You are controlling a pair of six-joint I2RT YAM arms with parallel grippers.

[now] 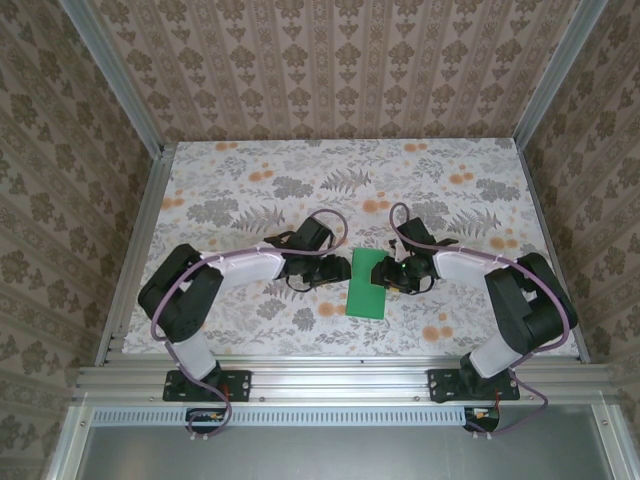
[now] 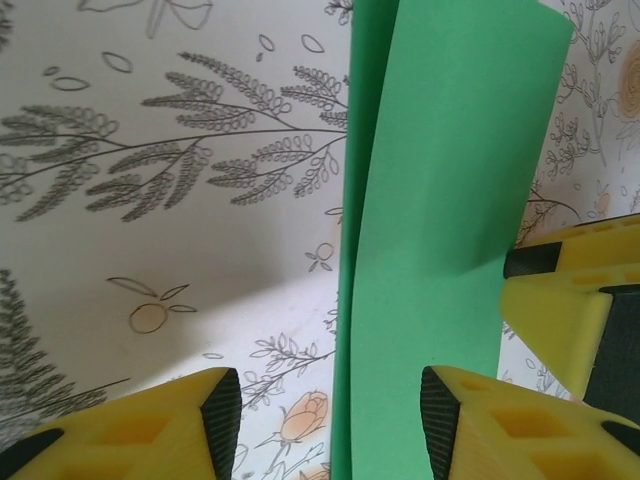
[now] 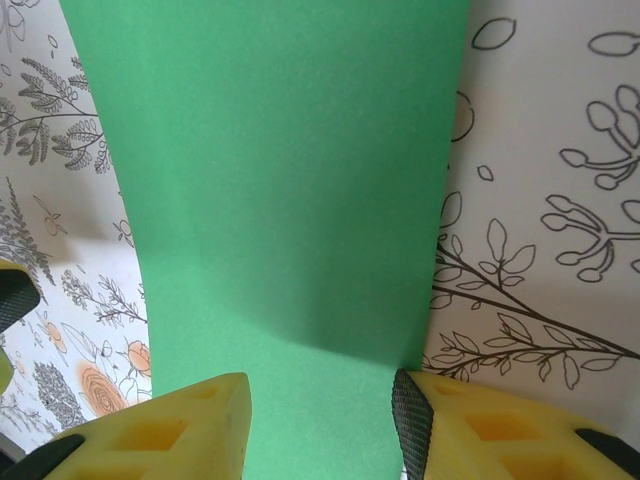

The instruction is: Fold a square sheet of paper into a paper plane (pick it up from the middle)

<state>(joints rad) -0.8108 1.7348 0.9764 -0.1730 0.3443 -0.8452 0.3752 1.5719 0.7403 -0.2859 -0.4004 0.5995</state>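
On the floral-patterned tabletop (image 1: pixel 300 170), listed left to right.

Patterned wall (image 1: pixel 60 200), then left aluminium side rail (image 1: pixel 135 250) along the table's left edge.

Black-and-white left arm (image 1: pixel 200 290), elbow close to that rail, reaching inward toward centre.

Yellow-fingered left gripper (image 1: pixel 325 272), fingers (image 2: pixel 150 435) spread wide and pinching nothing. Seen in the left wrist view astride the paper's left edge, one finger over bare tabletop, the other over green.

Bright-green thin square sheet of paper (image 1: pixel 368 285), at table centre between the two grippers. Folded over into a narrow rectangle, long side running near to far. Two layers visible along the left edge, the upper one bowed slightly off the lower.

Yellow-fingered right gripper (image 1: pixel 400 277), likewise spread, clamped on nothing, green paper lying across the gap. One fingertip just at the sheet's right edge in the left wrist view.

Black-and-white right arm (image 1: pixel 520 300), elbow close to the right aluminium side rail (image 1: pixel 550 245).

Open room: broad bare tabletop beyond both grippers up to the far edge, and a narrower strip between the paper and the near rail (image 1: pixel 340 378).
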